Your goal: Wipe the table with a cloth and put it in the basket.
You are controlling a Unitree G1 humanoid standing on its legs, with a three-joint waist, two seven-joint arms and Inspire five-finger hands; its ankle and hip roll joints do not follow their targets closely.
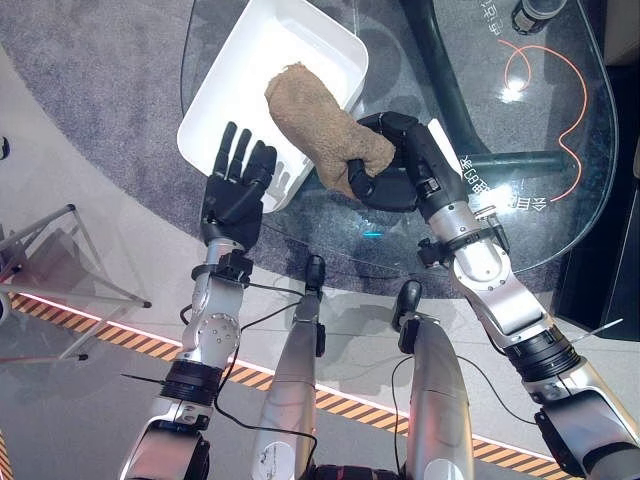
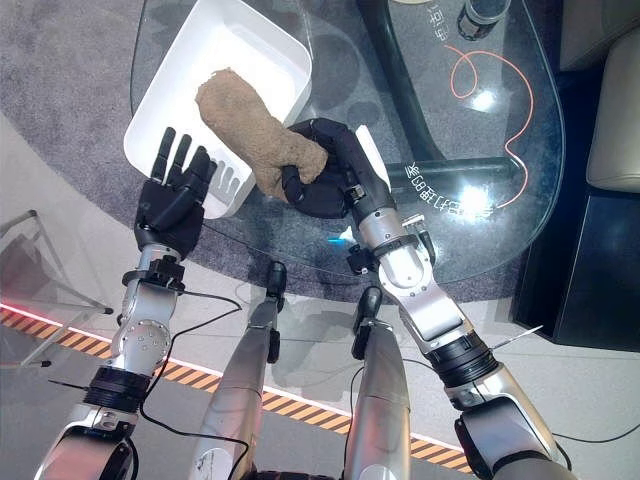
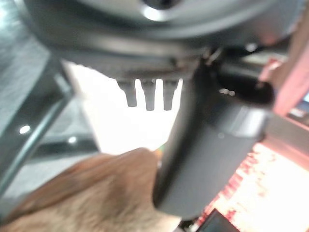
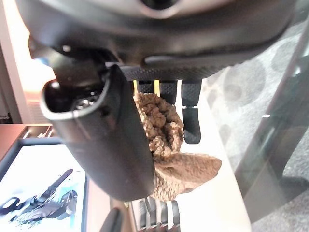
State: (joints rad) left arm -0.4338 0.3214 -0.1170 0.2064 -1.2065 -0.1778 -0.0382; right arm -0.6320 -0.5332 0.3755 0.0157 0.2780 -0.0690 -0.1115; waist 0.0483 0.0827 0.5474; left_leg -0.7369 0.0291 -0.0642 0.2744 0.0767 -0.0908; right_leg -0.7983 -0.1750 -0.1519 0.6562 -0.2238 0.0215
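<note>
A brown fuzzy cloth (image 1: 318,120) hangs from my right hand (image 1: 395,165), whose fingers are curled round its lower end. The free end of the cloth reaches up over the white basket (image 1: 243,60), which stands on the glass table (image 1: 480,210). The right wrist view shows the bunched cloth (image 4: 161,140) pinched between thumb and fingers. My left hand (image 1: 236,188) is open with straight fingers, at the basket's near rim, just left of the cloth. In the left wrist view the cloth (image 3: 91,193) lies close below the fingers (image 3: 149,94).
An orange cable (image 1: 560,95) curls on the glass at the right. The table's dark base (image 1: 450,80) shows through the glass. A dark cylinder (image 1: 540,12) stands at the far edge. Grey carpet and striped floor tape (image 1: 60,312) lie at the left.
</note>
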